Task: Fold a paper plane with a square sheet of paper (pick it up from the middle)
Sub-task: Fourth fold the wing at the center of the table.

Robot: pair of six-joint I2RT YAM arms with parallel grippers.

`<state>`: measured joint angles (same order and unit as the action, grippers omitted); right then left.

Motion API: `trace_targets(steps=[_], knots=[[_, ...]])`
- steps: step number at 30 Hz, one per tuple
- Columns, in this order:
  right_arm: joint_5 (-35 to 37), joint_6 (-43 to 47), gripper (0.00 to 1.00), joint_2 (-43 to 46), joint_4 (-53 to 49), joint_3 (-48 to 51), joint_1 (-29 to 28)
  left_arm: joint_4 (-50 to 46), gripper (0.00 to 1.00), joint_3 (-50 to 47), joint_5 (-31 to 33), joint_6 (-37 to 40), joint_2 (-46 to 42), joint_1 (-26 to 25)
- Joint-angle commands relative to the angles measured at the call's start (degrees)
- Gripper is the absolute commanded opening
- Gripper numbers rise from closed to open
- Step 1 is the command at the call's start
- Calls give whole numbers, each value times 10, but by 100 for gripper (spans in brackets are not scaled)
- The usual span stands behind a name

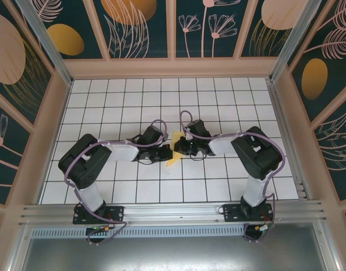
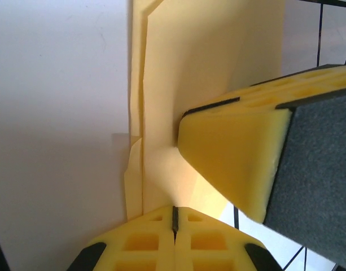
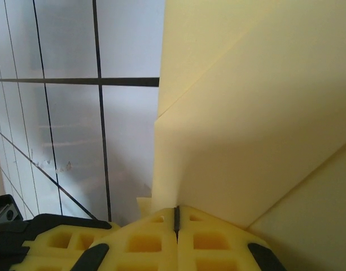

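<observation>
Square sheet of paper (image 1: 174,154): seen as a small pale-yellow creased wedge between the 2 grippers, near the middle of the table (image 1: 229,186) and a little toward its near edge.
Layers: at least 2 stacked edges are shown in the left wrist view, and a diagonal fold edge is shown in the right wrist view.
Left gripper (image 2: 174,221): fingers are pressed together and clamped on the paper, which rises out of the seam between them.
Right gripper (image 3: 176,219): fingers are likewise brought together on the paper. One of its yellow fingertips (image 2: 229,152) is seen in the left wrist view, laid against the same wedge just beside the left grip.
Contact with the table: whether the wedge is lifted or resting on the tiles cannot be told.
Step in hand: judged to be a middle fold, with the square already folded down but the narrow dart not yet formed.
Next move: 1 grip is likely needed as an anchor while the other flap is carried over and aligned edge to edge.
Risk: the 2 grips are set so close that any pull apart could tear or skew the thin paper.
Care needed: the crease should be pressed flat before either grip is released.
</observation>
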<state>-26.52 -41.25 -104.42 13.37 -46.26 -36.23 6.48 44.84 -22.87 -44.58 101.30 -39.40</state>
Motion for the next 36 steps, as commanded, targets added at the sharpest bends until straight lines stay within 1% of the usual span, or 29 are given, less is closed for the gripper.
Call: trace_targets(steps=[1,9,14,18,23,27,30,33,36], knots=[[43,16,4,-22,-18,-20,38,-81,0,-28,65,13,27,3],[28,42,4,-68,-34,-76,119,-84,0,-30,66,14,23,4],[27,51,5,-91,-47,-115,153,-84,0,-31,67,13,21,4],[13,58,5,-85,-56,-138,166,-84,0,-31,69,13,20,3],[-12,67,7,-36,-62,-142,159,-84,0,-30,69,13,22,4],[-13,67,7,10,-52,-109,133,-83,0,-30,69,13,18,4],[-33,52,6,19,-30,-80,102,-81,0,-30,69,13,17,3],[-33,44,5,12,-21,-61,72,-73,0,-31,61,13,13,3],[-29,29,5,4,4,-38,58,-73,0,-31,61,12,12,3]])
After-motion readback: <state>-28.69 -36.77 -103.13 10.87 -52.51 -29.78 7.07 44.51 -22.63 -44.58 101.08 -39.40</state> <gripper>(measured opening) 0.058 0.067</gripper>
